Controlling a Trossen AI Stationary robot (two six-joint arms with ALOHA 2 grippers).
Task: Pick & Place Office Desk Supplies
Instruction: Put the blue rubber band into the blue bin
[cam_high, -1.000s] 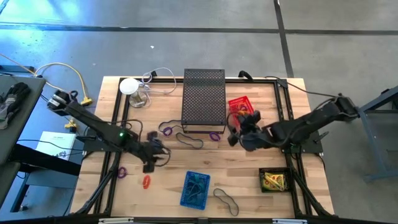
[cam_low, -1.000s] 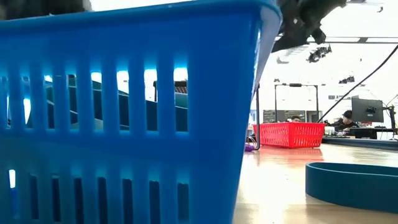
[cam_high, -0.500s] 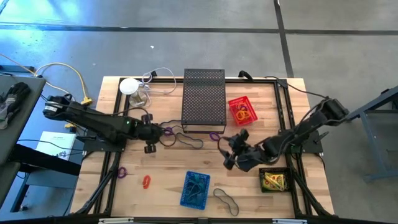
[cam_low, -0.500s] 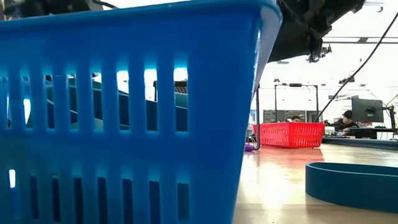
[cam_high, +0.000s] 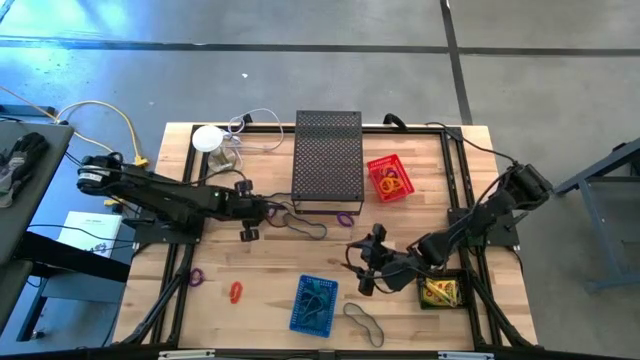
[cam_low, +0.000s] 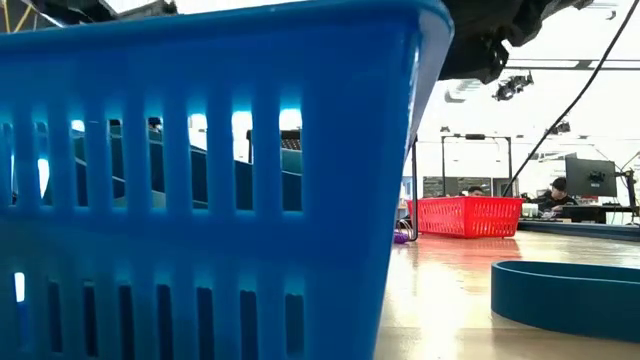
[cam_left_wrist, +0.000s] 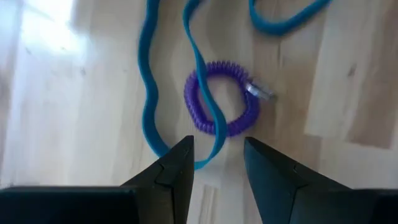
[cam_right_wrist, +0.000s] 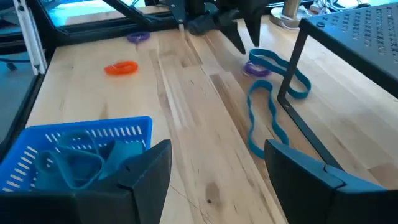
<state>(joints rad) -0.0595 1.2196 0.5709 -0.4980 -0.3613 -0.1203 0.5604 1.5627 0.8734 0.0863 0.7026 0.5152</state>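
A purple coil band lies flat on the wood in front of the black mesh box, with a dark band loop draped across it. My left gripper hangs open just above them, slanting down, touching nothing; the high view shows my left gripper left of the coil. My right gripper is open and holds nothing, above the wood right of the blue basket. More loose bands: purple, orange, dark.
The blue basket holds several dark bands. A red basket with orange bands stands right of the mesh box. A black tray with yellow packets sits at the right. A white round object with a cable is at the far left.
My left gripper has swung toward the table's far edge and down, ending over the purple coil. My right gripper has gone from beside the red basket toward the near edge and a little left, sinking and tipping as it went. Both stayed open.
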